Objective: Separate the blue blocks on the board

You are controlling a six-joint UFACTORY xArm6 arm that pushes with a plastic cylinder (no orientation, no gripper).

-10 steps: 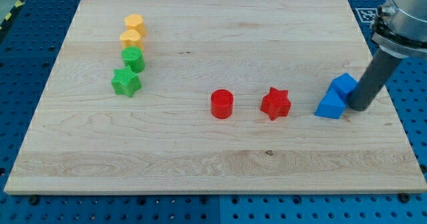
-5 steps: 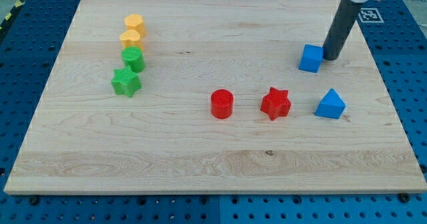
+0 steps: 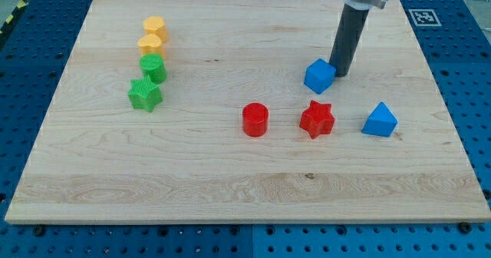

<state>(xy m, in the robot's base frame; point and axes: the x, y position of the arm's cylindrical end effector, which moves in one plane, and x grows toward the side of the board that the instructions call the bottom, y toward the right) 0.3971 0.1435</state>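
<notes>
Eight blocks sit on the wooden board (image 3: 230, 189). Near the left edge runs a tight column: two orange blocks (image 3: 153, 35), a green cylinder (image 3: 153, 67) and a green star (image 3: 144, 94), well out of the action. Mid-board, a red cylinder (image 3: 255, 120) and a red star (image 3: 317, 119) sit side by side. Above the star, the blue cube (image 3: 319, 76) has my tip (image 3: 340, 74) pressed to its right face, placed to shove it leftward. No jaws here, just a bare rod holding nothing. The blue triangular block (image 3: 380, 120) rests alone nearer the right edge, well apart from the cube, so the split looks largely made.
</notes>
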